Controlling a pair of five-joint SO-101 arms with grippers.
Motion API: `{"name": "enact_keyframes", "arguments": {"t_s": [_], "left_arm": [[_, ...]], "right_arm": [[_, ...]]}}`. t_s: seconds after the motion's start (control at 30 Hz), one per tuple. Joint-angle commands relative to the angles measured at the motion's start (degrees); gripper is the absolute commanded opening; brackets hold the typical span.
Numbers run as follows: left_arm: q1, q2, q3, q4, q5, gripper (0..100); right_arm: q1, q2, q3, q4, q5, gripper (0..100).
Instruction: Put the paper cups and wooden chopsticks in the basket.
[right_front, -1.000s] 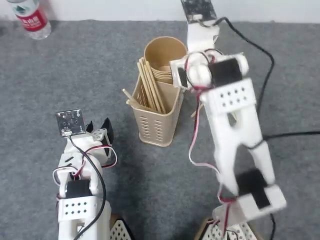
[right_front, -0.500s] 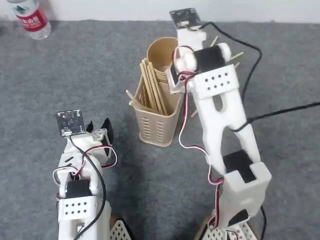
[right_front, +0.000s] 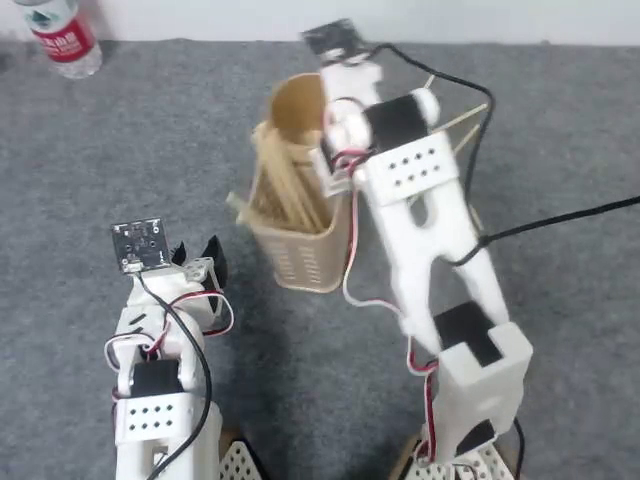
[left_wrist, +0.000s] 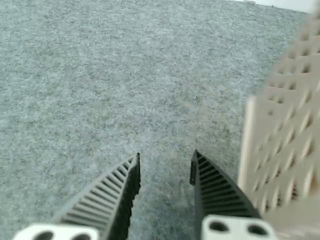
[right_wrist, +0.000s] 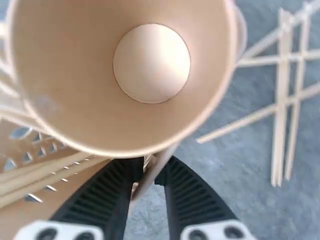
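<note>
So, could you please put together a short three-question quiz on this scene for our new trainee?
1. True or false: the left gripper is open over bare carpet.
2. What is the right gripper pinching? A) the water bottle B) the basket at its rim C) a loose chopstick
3. Fill in: several wooden chopsticks lie loose on the carpet, outside the ____.

Key: 1 true; 2 B; 3 basket.

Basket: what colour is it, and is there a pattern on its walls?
The basket is beige, with rows of small slots through its walls; the high view shows it best.
</note>
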Motion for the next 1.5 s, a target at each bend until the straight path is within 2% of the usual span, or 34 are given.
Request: {"name": "enact_keyframes", "arguments": {"t_s": [0.0, 0.2, 0.37, 0.6, 0.8, 0.87, 1.03, 1.17, 1.37, 1.47], "left_arm": [[0.26, -0.62, -0.92, -0.35, -0.53, 17], [0.26, -0.62, -0.92, -0.35, -0.53, 17], [0.26, -0.62, -0.92, -0.35, -0.53, 17], [0.26, -0.62, -0.92, -0.35, -0.53, 17], [0.26, -0.62, -0.92, -0.35, -0.53, 17], [0.26, -0.62, -0.92, -0.35, -0.53, 17], [0.26, -0.62, -0.92, -0.35, -0.53, 17], [0.26, -0.62, -0.92, -0.35, -0.53, 17], [0.35, -0.62, -0.92, -0.18, -0.53, 17], [0.35, -0.62, -0.92, -0.18, -0.53, 17]], "right_arm": [[-5.58, -3.82, -0.88, -2.33, 2.02, 0.7], [-5.85, -3.47, -0.79, -5.85, 2.11, 0.7], [-5.76, 0.48, -0.88, -6.81, 6.59, 2.4], [-4.53, -3.47, -5.10, -6.90, 6.95, 28.6], [-0.22, -11.12, -11.87, -6.02, 12.48, 20.5], [4.00, -12.26, -11.87, -5.23, 13.01, 17.7], [17.45, -9.54, -10.55, -4.79, 13.01, 18.3], [23.34, -1.45, -8.70, -6.11, 12.40, 18.0], [26.77, 11.21, -8.79, -11.82, 1.41, 18.3], [26.07, 15.78, -8.79, -16.22, -0.44, 18.4]]}}
